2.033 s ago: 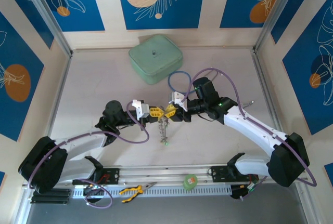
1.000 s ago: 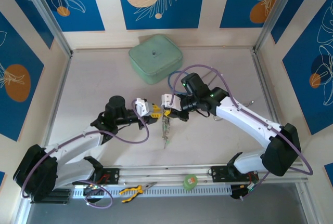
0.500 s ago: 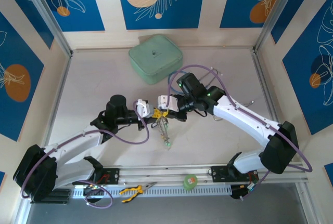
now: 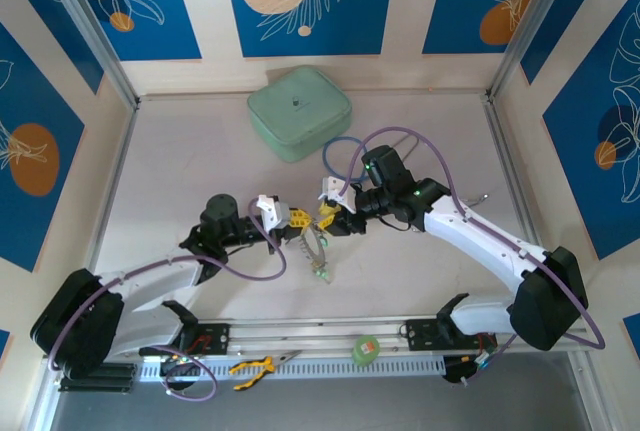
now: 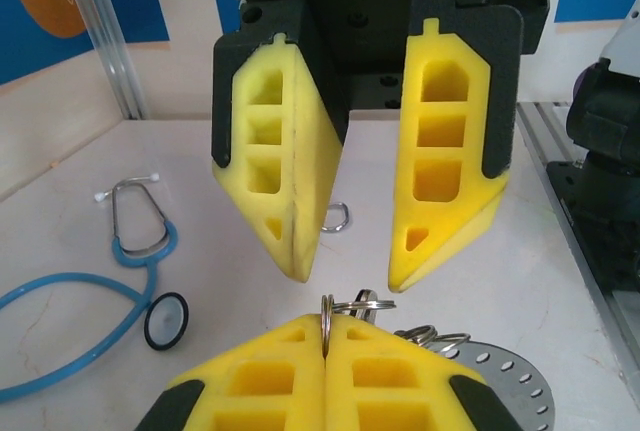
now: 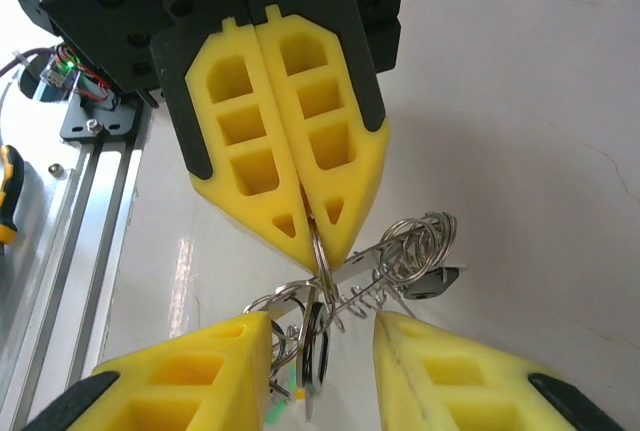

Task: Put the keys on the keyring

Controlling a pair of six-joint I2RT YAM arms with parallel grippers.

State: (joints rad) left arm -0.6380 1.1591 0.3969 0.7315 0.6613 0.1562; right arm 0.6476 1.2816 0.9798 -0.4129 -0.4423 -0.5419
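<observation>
While the left gripper [image 4: 296, 218] stays clenched on the keyring [image 5: 326, 313], the right gripper [image 4: 329, 213], fingers spread apart, has pulled back rightward; the keys [image 4: 318, 255] hang below them, mid-tabletop [image 4: 190, 151].

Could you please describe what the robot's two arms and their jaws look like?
Both the left arm and right arm have white shells with black joints, and a purple cable loops along each. A small green light glows near the right arm's wrist. The jaws are yellow tapered wedges with rectangular cut-outs, backed by black plates.
</observation>
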